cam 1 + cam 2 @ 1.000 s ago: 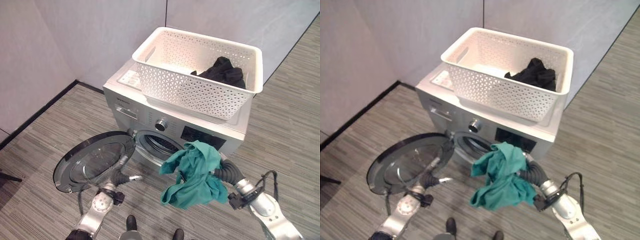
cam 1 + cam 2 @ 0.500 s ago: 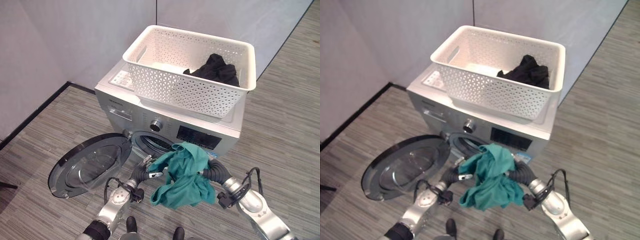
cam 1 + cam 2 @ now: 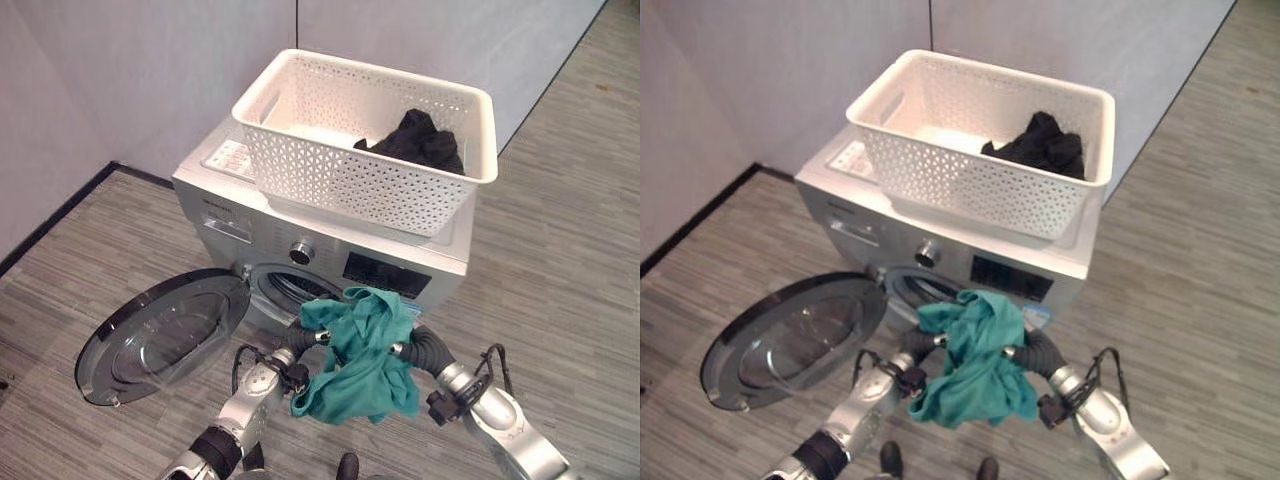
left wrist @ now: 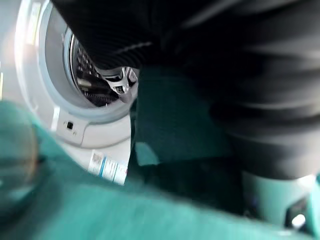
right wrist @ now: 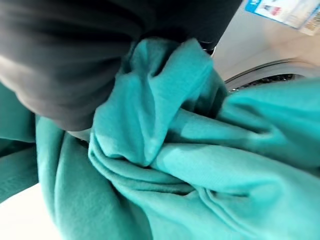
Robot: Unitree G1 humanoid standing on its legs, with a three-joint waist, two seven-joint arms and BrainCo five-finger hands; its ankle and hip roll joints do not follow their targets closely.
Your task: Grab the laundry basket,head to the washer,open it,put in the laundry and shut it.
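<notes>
Washer door [image 3: 160, 335]: lower left of the frame, swung fully open to the side; nothing of mine touches it.
Left hand [image 3: 300, 338]: low centre-left, at the left edge of the teal garment; fingers are at the cloth, but they are open, not closed on it.
Teal garment [image 3: 362, 358]: low centre, bunched and hanging just in front of the drum opening [image 3: 285, 288]. I judge it light, limp and not fragile; it will drape and snag on the door rim, so take it high in the bunched middle, not by a trailing edge.
Right hand [image 5: 150, 30]: low centre-right, wrapped in the garment; the cloth bunches tightly under its dark cover, which I read as clamped on it.
Washer [image 3: 420, 262]: centre, carrying the laundry basket [image 3: 350, 175] on top.
Black garment [image 3: 415, 140]: upper right, in the basket's right end; soft, not yet loaded.
</notes>
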